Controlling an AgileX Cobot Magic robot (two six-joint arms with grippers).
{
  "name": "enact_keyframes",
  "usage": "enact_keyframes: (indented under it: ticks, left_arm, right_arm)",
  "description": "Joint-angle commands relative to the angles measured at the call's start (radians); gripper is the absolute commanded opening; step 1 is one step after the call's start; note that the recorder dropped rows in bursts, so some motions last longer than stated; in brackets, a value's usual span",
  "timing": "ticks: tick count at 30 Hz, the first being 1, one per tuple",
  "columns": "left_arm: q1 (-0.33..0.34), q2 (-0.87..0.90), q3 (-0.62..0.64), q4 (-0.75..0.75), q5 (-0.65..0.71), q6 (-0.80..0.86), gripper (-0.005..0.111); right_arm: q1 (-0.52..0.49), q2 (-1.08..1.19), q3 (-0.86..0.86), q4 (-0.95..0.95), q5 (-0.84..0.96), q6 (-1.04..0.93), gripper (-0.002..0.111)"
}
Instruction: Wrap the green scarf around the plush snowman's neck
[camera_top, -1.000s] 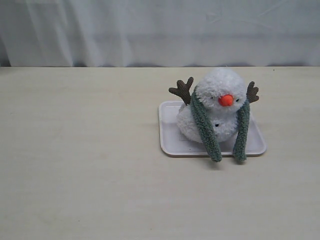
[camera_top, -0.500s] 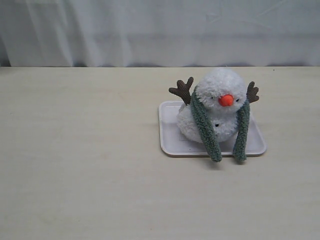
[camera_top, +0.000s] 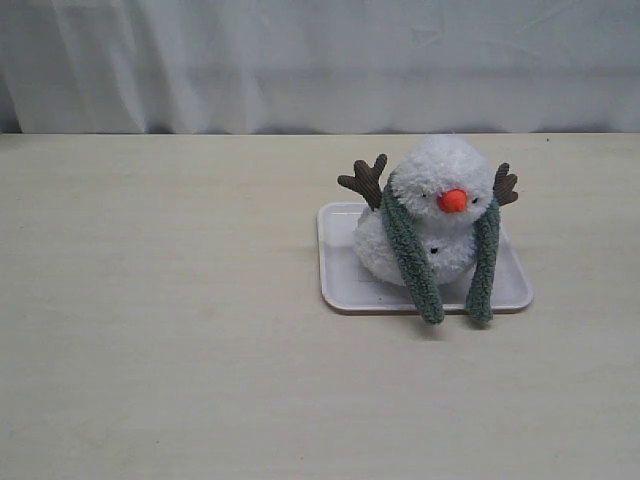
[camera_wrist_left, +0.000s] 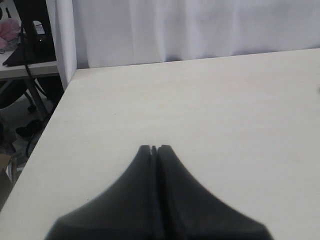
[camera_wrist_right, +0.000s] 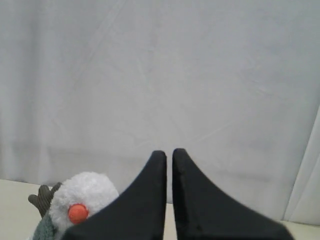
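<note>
The left tool (camera_wrist_left: 154, 147) and the right tool (camera_wrist_right: 169, 151) are clenched, empty. The plush snowman (camera_wrist_right: 82, 200) is seen ahead of the right tool, untouched. The green scarf (camera_top: 410, 255) is draped round the snowman's neck (camera_top: 440, 226).

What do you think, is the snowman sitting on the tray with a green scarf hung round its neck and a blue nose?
Not quite: the nose is orange, not blue, as the exterior view shows. So the snowman is sitting on the tray with a green scarf hung round its neck and an orange nose.
</note>
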Motion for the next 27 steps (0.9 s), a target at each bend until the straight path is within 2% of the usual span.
enact_keyframes:
  ticks: [1,11,19,27]
  left_arm:
    - [-0.001,-0.003,0.004,-0.001,-0.010,-0.002,0.000]
    - [-0.001,-0.003,0.004,-0.001,-0.010,-0.002,0.000]
    - [-0.001,-0.003,0.004,-0.001,-0.010,-0.002,0.000]
    - [-0.001,-0.003,0.004,-0.001,-0.010,-0.002,0.000]
  right_arm:
    - [-0.028,-0.004,0.090,0.007,-0.085,-0.014,0.004]
    - [-0.028,-0.004,0.123,0.058,-0.009,0.013,0.004]
    - [-0.028,-0.004,0.123,0.058,0.205,0.047,0.004]
    - [-0.028,-0.004,0.123,0.058,0.344,0.090,0.004]
